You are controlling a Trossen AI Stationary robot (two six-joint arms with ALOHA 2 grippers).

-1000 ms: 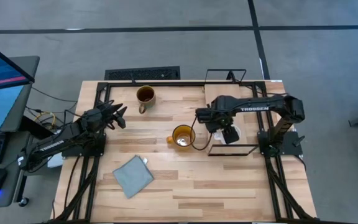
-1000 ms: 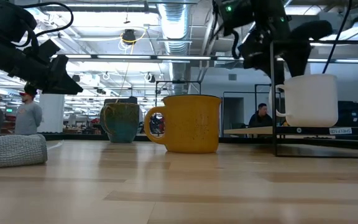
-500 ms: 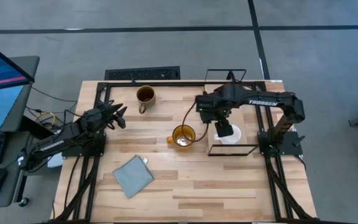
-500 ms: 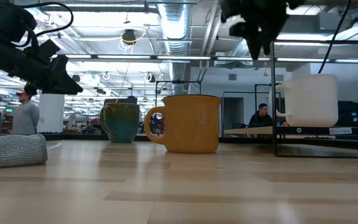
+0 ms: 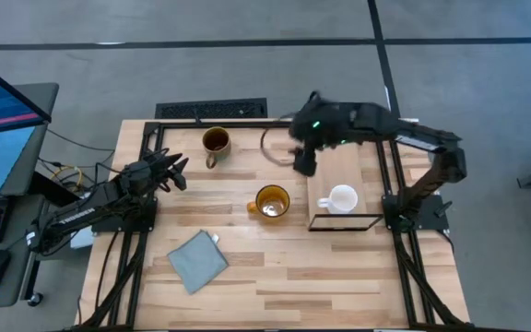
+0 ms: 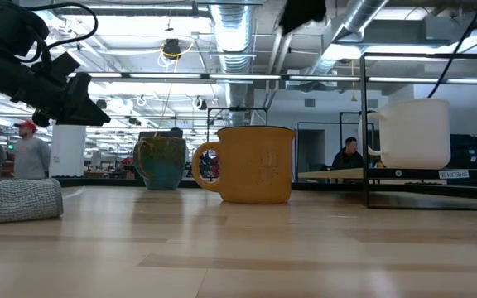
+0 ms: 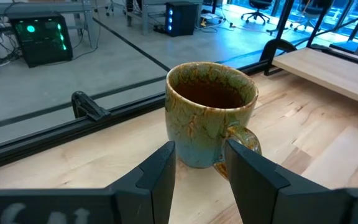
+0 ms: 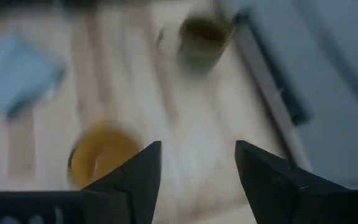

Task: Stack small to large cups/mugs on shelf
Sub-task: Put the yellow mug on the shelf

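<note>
The small white mug (image 5: 342, 198) stands upright on the shelf's wooden board (image 5: 344, 166), handle toward the table's left; it also shows in the low view (image 6: 412, 132). The amber mug (image 5: 270, 202) stands on the tabletop left of the shelf. The dark olive mug (image 5: 216, 143) stands near the far edge. My right gripper (image 5: 303, 159) is open and empty, raised high between the olive mug and the shelf. My left gripper (image 5: 177, 171) is open and empty, level, just short of the olive mug (image 7: 210, 115).
A grey-blue folded cloth (image 5: 197, 260) lies near the table's front left. The shelf's black wire frame (image 5: 347, 221) rises on the right. A black keyboard (image 5: 212, 110) lies beyond the far edge. People show in the room behind (image 6: 36, 153).
My right gripper has risen from over the white mug and swung toward the table's far edge and left, out over the tabletop. The white mug stays upright on the shelf board.
</note>
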